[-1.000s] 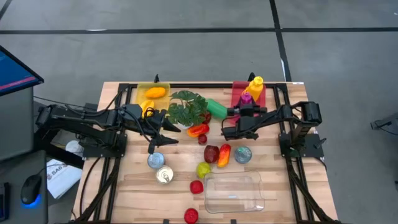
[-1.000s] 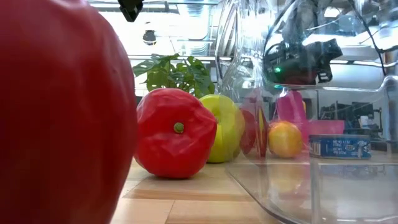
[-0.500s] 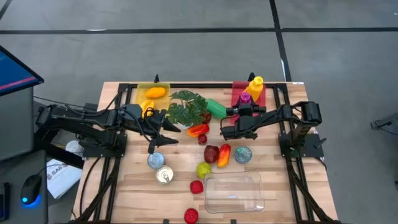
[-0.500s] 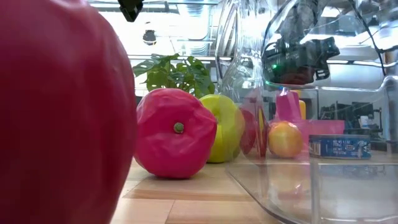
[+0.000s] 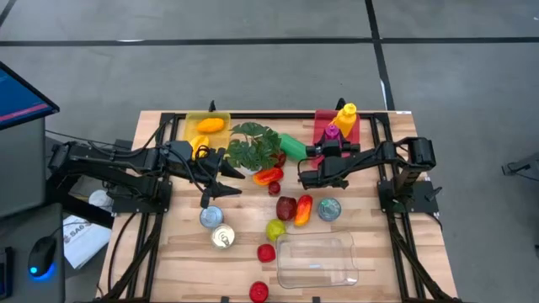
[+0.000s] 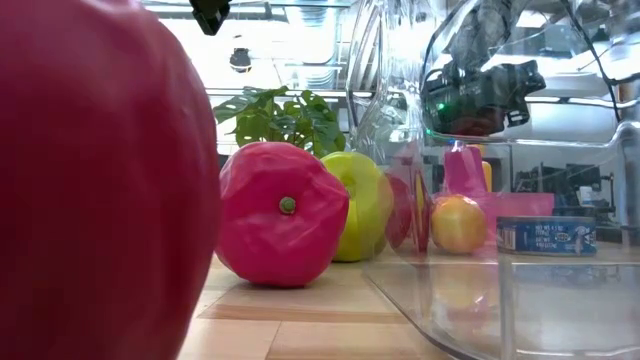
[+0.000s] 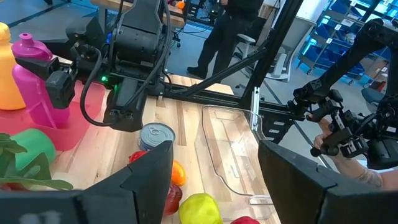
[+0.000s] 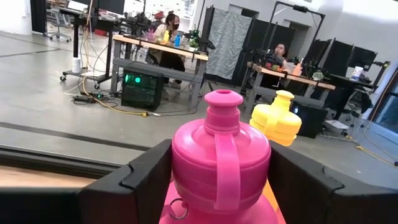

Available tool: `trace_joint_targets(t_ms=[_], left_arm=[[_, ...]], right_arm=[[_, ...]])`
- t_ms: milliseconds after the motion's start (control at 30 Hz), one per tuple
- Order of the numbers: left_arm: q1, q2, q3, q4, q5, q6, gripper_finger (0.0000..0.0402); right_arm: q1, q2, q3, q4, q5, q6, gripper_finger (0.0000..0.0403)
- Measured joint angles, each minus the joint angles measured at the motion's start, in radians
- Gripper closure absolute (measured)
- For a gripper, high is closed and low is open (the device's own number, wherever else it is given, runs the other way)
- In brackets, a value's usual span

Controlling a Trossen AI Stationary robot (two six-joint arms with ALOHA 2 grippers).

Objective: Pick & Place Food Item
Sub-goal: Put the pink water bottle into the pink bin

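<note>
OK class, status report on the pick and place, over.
Both end effectors above the table, left open, empty, right holding the pink bottle. Left beside the plant; right above the red tray. Clear container empty. Nothing blocking.

A crumpled red bell pepper [image 5: 266,252] and a yellow-green apple [image 5: 275,228] rest near the tabletop's front edge, beside an empty clear plastic container [image 5: 317,259] lying flat towards the front right corner.
</note>
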State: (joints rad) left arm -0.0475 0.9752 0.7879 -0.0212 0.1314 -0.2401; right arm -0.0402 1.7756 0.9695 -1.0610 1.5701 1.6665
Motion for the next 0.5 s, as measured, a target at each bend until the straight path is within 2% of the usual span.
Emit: trace_joint_targets(t_ms=[500], left_arm=[[0.0,0.0,0.0,0.006,0.0,-0.001,0.0175]], right_arm=[[0.0,-0.001,0.0,0.049,0.001,0.0,0.0162]])
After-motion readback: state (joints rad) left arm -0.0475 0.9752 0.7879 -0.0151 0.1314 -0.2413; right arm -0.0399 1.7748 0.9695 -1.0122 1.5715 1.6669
